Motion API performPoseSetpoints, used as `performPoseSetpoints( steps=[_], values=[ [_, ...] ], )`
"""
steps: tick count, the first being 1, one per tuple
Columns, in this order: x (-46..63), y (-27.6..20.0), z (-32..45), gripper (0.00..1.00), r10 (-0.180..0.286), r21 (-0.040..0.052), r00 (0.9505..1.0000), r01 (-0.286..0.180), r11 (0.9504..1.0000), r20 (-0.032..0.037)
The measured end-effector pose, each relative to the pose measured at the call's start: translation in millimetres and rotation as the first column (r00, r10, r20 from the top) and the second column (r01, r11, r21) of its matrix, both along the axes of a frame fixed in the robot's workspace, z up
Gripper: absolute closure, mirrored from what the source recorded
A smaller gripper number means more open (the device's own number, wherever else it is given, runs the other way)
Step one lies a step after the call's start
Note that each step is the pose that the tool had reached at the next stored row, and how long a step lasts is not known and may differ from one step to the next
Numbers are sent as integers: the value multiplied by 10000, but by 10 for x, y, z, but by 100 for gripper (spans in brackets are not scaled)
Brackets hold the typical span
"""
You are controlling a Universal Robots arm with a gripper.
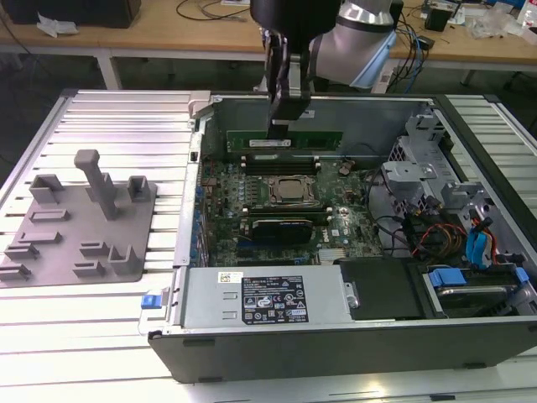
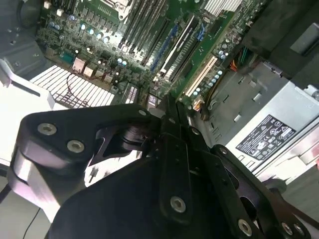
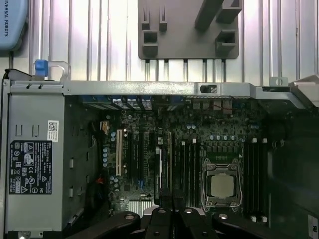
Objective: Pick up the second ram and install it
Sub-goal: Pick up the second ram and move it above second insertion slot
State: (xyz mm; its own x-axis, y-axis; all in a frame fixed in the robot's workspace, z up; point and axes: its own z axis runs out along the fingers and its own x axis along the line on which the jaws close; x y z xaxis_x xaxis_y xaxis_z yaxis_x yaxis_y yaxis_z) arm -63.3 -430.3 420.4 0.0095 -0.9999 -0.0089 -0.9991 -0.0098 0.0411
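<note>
The second ram [image 1: 319,139] is a long green stick with a white label, held on edge and level over the black memory slots [image 1: 289,157] at the far side of the motherboard. My gripper [image 1: 284,126] comes straight down from above and is shut on the stick near its middle. The stick's lower edge hangs well above the slots and does not touch them. In both wrist views the black fingers [image 3: 164,219] [image 2: 172,124] point down at the green board, between the silver processor [image 3: 222,185] and the expansion slots.
The open computer case [image 1: 180,252] has tall metal walls around the board. Inside are the silver processor [image 1: 294,191], a black card [image 1: 285,227], the power supply [image 1: 268,298] and a drive cage with cables [image 1: 453,227]. A grey parts fixture [image 1: 84,218] lies on the ribbed table at the exterior view's left.
</note>
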Motion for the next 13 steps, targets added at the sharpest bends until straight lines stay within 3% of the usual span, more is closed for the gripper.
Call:
performPoseSetpoints(
  steps=[5, 13],
  values=[
    [66, 2, -111, 91, 1, -10, 10000, -1, 10000, -17],
    [205, 44, -289, 91, 0, -48, 10000, 0, 10000, -55]
  ],
)
